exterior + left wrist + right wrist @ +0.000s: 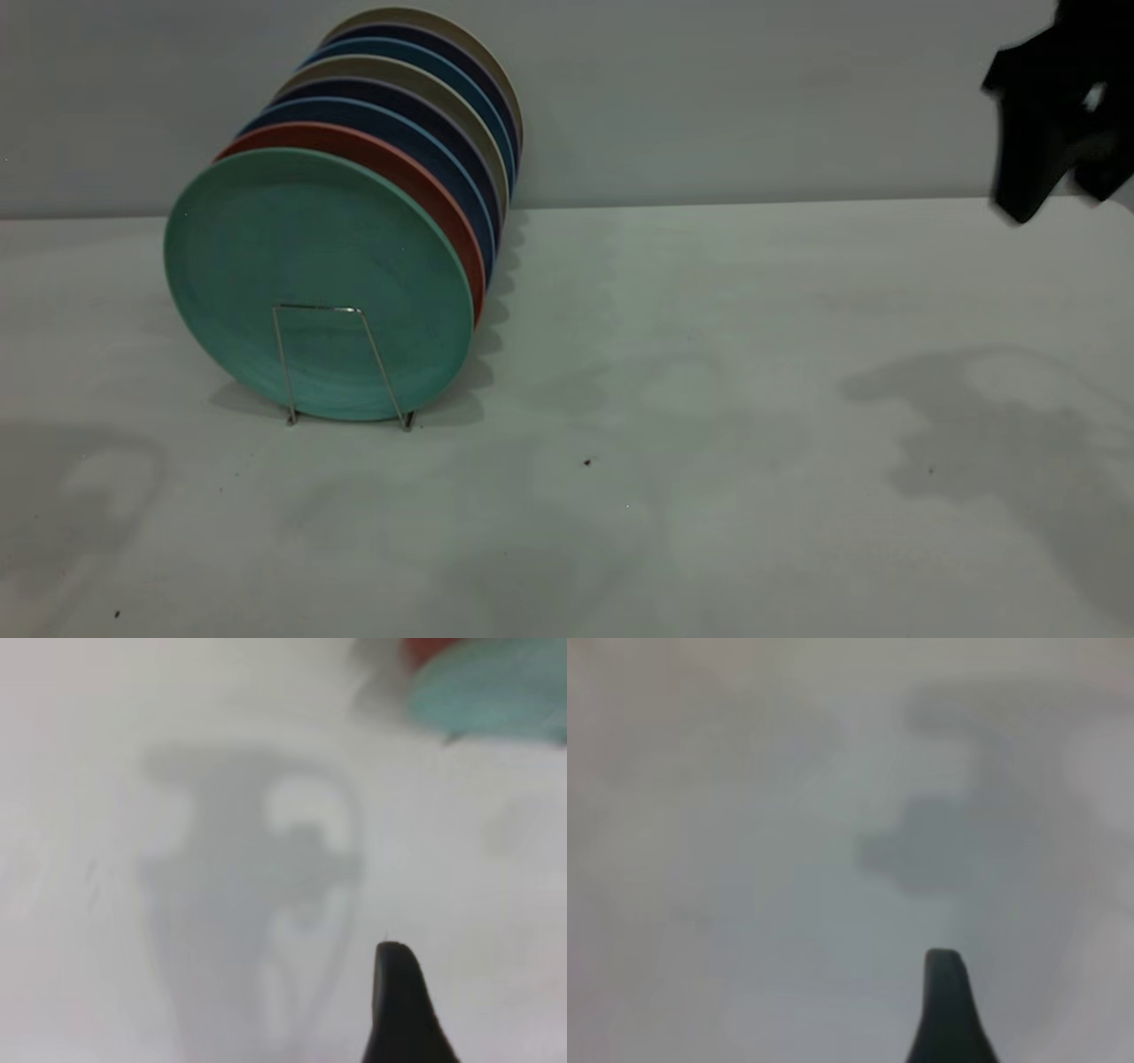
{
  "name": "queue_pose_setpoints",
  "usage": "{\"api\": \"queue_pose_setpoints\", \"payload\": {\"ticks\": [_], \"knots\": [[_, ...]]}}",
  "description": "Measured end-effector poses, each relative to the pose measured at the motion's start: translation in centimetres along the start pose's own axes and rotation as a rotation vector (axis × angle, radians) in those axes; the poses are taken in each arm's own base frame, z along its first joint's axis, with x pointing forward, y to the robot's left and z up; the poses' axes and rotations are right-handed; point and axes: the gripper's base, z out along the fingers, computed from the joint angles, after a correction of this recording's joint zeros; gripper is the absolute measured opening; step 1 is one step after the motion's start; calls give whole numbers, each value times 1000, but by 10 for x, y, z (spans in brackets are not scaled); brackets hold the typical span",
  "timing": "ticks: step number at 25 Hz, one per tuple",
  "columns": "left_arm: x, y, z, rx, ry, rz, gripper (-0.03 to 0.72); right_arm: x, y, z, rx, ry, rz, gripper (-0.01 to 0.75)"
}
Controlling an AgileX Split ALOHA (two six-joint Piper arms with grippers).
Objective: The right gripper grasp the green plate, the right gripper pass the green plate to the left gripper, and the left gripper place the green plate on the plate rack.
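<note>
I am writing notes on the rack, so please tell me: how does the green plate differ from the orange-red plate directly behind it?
The green plate is teal-green and stands at the front of the plate rack, its whole face showing; the orange-red plate is salmon-coloured and mostly hidden, with only a crescent of its rim visible. A wire loop crosses the green plate, not the orange-red plate. Both stand on edge, leaning alike, and look similar in size.
</note>
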Motion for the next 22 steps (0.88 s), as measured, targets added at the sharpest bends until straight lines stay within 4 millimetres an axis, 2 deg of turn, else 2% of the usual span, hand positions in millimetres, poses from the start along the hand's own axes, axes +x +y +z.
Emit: {"api": "queue_pose_setpoints", "payload": {"ticks": [3,6,9,13,17,22], "knots": [[13,0,-13,-17,32,-21,472,13,10,-32,100,72,21,550],[33,-2,-24,-19,14,-22,472,28,11,-63,142,107,82,550],[64,-4,-33,-20,-11,-22,472,42,12,-92,154,44,115,550],[107,-8,-42,-22,-51,-20,472,82,26,-125,91,-29,137,550],[149,-11,-58,-28,-155,-16,472,134,38,-137,33,-58,118,550],[199,-15,-70,-34,-266,-9,472,191,46,-140,28,-101,86,550]]}}
